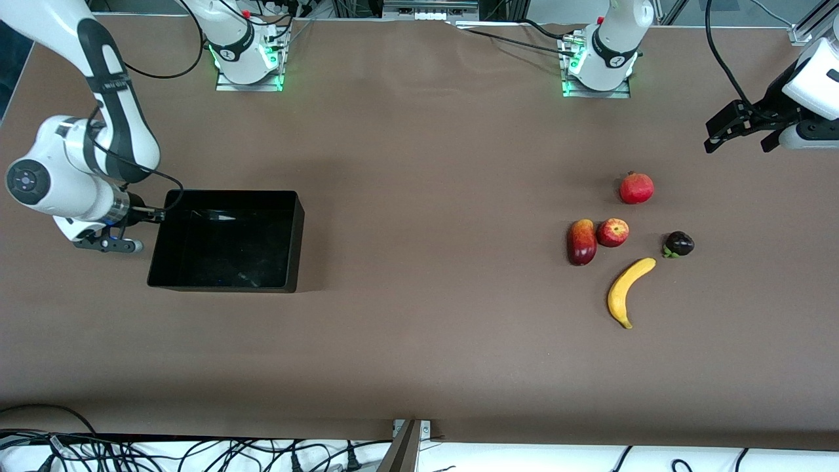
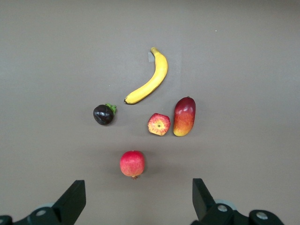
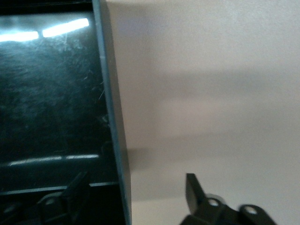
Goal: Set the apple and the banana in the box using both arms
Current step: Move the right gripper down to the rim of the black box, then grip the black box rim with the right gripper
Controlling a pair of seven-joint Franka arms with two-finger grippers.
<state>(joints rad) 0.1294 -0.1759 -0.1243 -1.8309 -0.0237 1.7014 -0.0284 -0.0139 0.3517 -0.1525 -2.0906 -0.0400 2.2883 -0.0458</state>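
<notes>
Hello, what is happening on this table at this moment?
Two robot arms are setting up to put fruit in the black box, which holds no fruit yet. The right gripper straddles the box's wall at the right arm's end, jaws open. The left gripper hangs open above the table near the pomegranate. The apple and banana lie untouched.

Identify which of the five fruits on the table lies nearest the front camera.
The curved yellow banana. It lies lowest in the front view, below the streaked red apple and the dark purple fruit.
</notes>
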